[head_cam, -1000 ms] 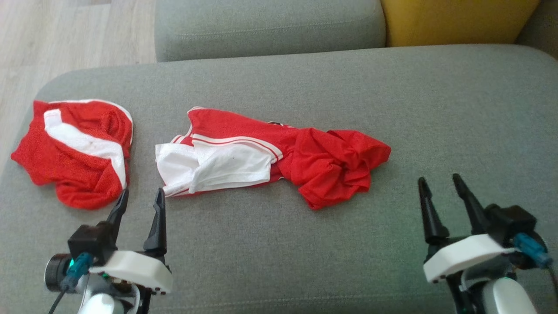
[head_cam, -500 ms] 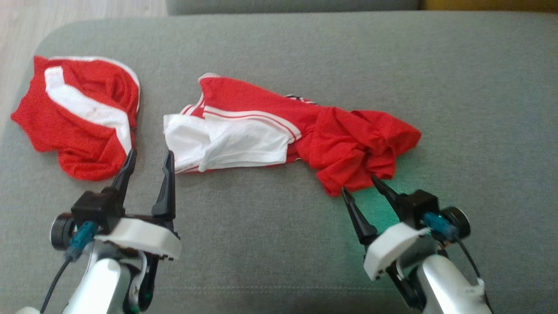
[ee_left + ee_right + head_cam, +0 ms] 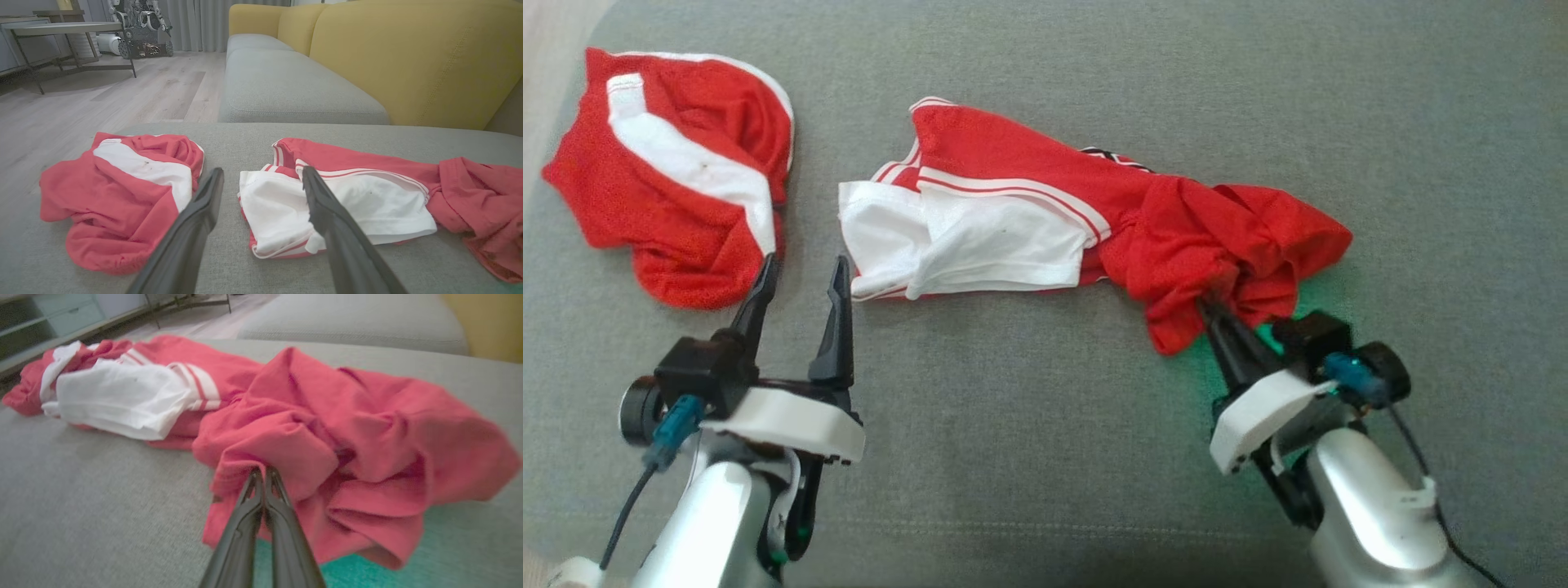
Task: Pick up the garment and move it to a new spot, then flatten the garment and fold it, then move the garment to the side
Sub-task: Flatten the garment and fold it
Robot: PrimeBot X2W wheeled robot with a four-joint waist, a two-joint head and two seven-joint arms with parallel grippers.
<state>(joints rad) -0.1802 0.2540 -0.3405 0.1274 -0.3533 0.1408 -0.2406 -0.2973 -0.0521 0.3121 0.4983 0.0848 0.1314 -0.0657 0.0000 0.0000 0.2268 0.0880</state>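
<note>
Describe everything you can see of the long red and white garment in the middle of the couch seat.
The garment is thin, mesh-like red fabric with a white panel and white stripes at its left end and a small dark mark on the far edge. It lies stretched across the grey couch seat, flat on the left and bunched into crumpled folds on the right. The right tool is shut on a near fold of that bunched end.

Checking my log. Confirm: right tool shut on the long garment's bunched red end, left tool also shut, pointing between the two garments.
One error: the left tool is open, as the left wrist view shows. The rest stands: right tool shut on the red end of the long garment, left pointing between it and the second garment.
</note>
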